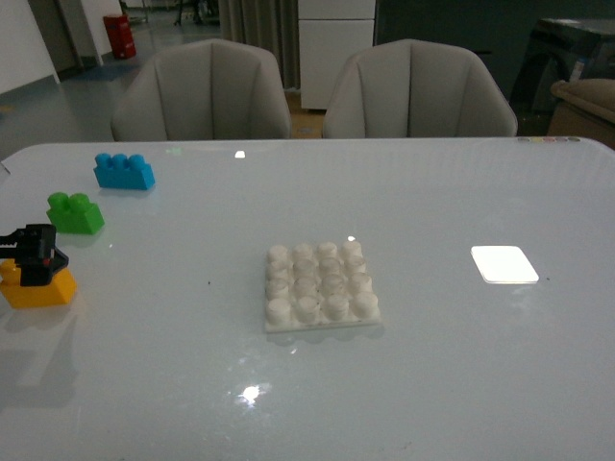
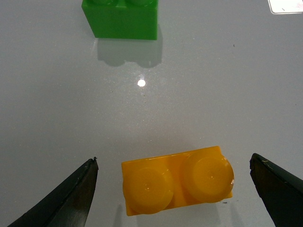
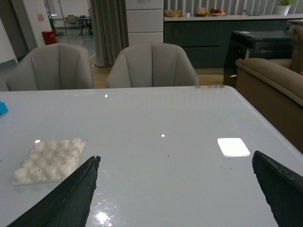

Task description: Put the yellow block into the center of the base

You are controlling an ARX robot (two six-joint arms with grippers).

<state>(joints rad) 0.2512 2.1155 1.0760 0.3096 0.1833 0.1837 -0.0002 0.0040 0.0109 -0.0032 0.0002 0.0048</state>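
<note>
I have bare glossy white tabletop (image 1: 173,317) between the small yellow-orange plastic brick (image 1: 40,290) and the square white studded plate (image 1: 320,286) — only the green two-stud plastic brick (image 1: 75,212) stands near, just beyond the yellow one.

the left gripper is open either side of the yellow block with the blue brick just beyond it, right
Not quite: the left wrist view shows the green brick beyond the yellow block, not a blue one. The left gripper is open either side of it.
</note>
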